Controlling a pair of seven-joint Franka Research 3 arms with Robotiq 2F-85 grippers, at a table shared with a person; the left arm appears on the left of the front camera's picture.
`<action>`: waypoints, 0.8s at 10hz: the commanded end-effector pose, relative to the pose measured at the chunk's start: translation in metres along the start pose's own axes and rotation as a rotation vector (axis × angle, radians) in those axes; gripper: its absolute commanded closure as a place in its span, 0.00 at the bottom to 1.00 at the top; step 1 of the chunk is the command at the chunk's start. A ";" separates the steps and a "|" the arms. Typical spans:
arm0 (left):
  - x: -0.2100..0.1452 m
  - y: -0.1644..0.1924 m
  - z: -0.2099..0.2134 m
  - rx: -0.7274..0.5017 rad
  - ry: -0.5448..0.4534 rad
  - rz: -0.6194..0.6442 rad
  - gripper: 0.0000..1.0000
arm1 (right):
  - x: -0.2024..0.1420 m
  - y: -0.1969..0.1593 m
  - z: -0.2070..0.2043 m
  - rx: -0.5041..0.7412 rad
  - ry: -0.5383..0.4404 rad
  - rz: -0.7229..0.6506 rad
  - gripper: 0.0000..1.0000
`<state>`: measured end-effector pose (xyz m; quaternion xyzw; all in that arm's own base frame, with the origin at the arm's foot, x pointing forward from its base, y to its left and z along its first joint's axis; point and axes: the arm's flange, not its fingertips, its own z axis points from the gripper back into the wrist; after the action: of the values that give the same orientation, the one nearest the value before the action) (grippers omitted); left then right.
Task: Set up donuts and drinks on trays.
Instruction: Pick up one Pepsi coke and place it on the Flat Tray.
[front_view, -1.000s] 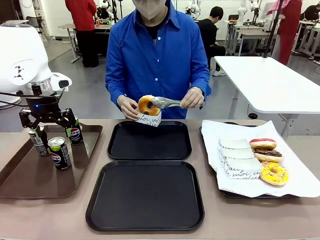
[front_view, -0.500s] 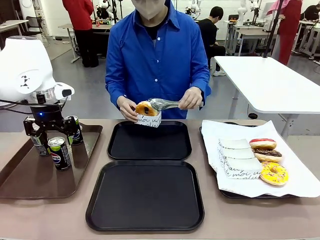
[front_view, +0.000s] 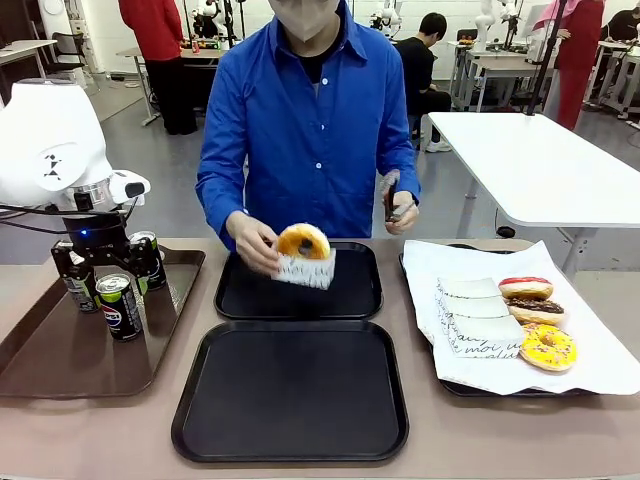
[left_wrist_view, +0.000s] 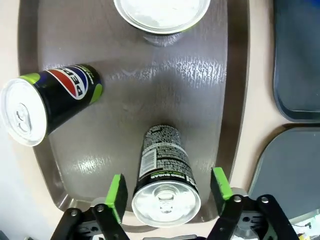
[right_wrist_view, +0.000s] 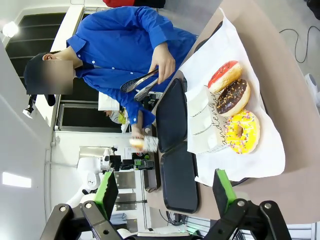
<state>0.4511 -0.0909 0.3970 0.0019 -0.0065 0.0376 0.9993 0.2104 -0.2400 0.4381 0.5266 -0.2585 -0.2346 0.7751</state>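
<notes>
Left hand (left_wrist_view: 168, 187): apart, green pads flanking an upright can (left_wrist_view: 162, 165), small gap each side, bottom centre of wrist view.
Right hand (right_wrist_view: 165, 192): apart, nothing between.
Cans: three on brown tray (front_view: 50, 350), left of front view.
Donut (front_view: 303, 241): golden, in white box (front_view: 310, 270), held by person's hand (front_view: 254, 246) over far tray (front_view: 345, 295), upper centre.

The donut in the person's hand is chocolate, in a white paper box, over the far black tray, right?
Can't tell if chocolate: the front view shows only the donut's plain golden side. It is in a white paper box, held by the hand over the far black tray.
</notes>
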 end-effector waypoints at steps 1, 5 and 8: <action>-0.006 0.002 0.006 -0.048 0.040 -0.011 1.00 | 0.003 0.000 -0.001 0.029 -0.012 0.020 0.00; -0.006 0.003 0.008 -0.038 0.051 0.008 1.00 | 0.003 0.000 -0.001 0.029 -0.012 0.020 0.00; -0.018 -0.003 0.030 -0.039 0.052 -0.022 1.00 | 0.003 0.000 -0.001 0.029 -0.012 0.020 0.00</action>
<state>0.4429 -0.0906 0.4048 -0.0120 0.0177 0.0366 0.9991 0.2104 -0.2400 0.4381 0.5266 -0.2585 -0.2346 0.7752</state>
